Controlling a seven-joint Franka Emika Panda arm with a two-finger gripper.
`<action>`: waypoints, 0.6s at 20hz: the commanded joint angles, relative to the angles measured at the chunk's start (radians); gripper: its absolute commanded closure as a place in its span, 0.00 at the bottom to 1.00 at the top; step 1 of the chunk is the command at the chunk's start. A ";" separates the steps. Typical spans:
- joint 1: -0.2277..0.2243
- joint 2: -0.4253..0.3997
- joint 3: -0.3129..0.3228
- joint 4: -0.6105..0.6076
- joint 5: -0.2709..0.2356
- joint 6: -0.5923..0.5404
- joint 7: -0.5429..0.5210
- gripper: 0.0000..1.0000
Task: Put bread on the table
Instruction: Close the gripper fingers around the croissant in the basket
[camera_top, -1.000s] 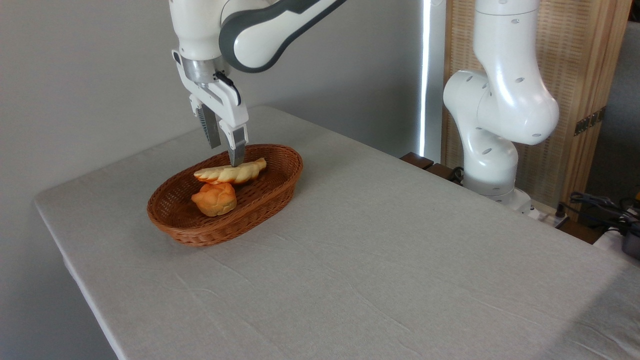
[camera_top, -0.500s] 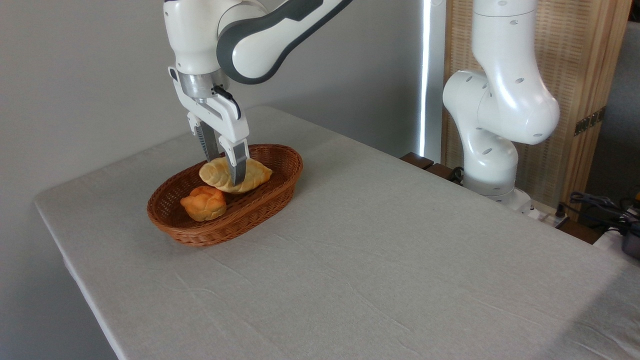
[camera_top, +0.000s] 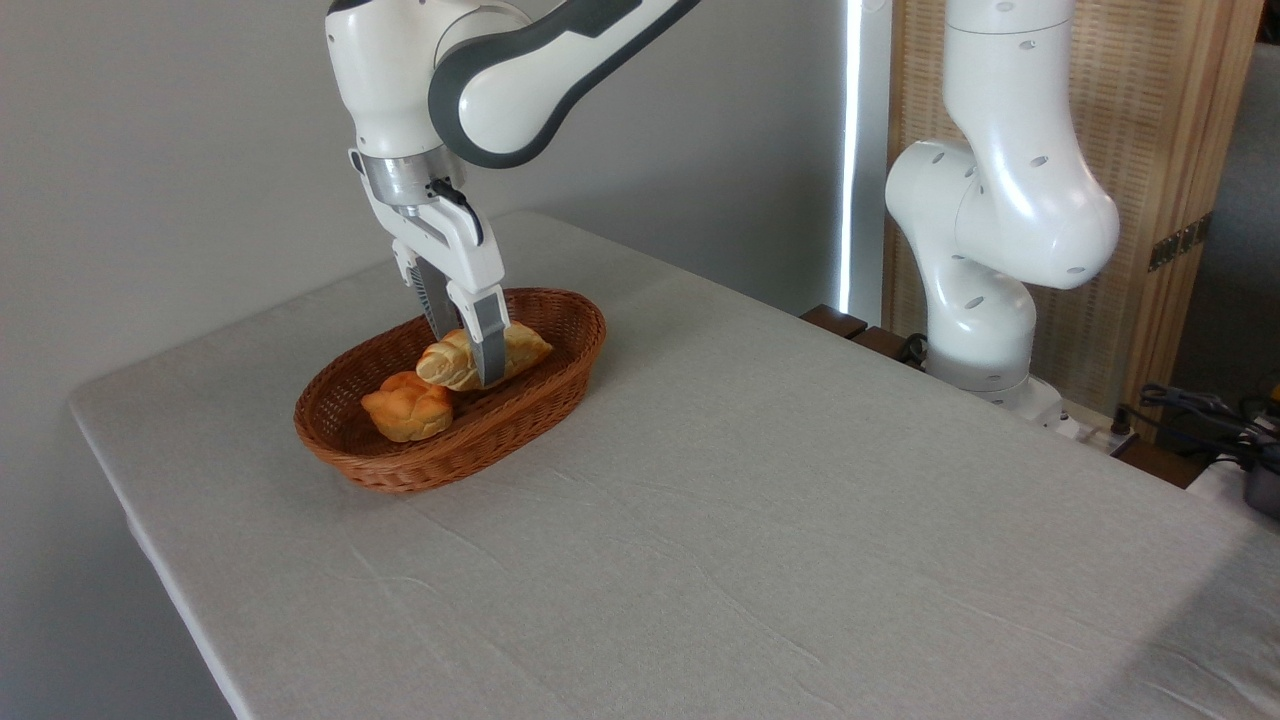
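From the one fixed camera, the bread (camera_top: 450, 362) lay inside the wicker basket (camera_top: 540, 395), its long axis running from lower left to upper right, one tapered end aimed at the far right rim and the blunter, pale end turned toward the round bun (camera_top: 407, 406). It looked tilted, the right end a little higher, though I could not tell whether it had cleared the basket floor. The gripper (camera_top: 470, 345) came straight down over the loaf's middle, its two fingers (camera_top: 489, 338) set across the loaf's width, one in front and one behind, wide open so that the loaf was straddled but not clamped between them. The bun sat just beside the loaf's left end, close enough that I could not say whether they touched. The basket stood near the far left corner of the table (camera_top: 780, 520), well in from the left edge. To the right and toward the camera the grey cloth stretched wide and bare, wrinkled in places. The arm's white base (camera_top: 985, 300) rose beyond the table's right far edge, well apart from the basket.
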 joint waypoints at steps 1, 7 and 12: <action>-0.004 0.001 0.005 0.007 0.015 -0.018 0.016 0.94; -0.004 0.005 0.005 0.007 0.015 -0.018 0.016 0.93; -0.005 0.003 0.005 0.008 0.015 -0.018 0.016 0.93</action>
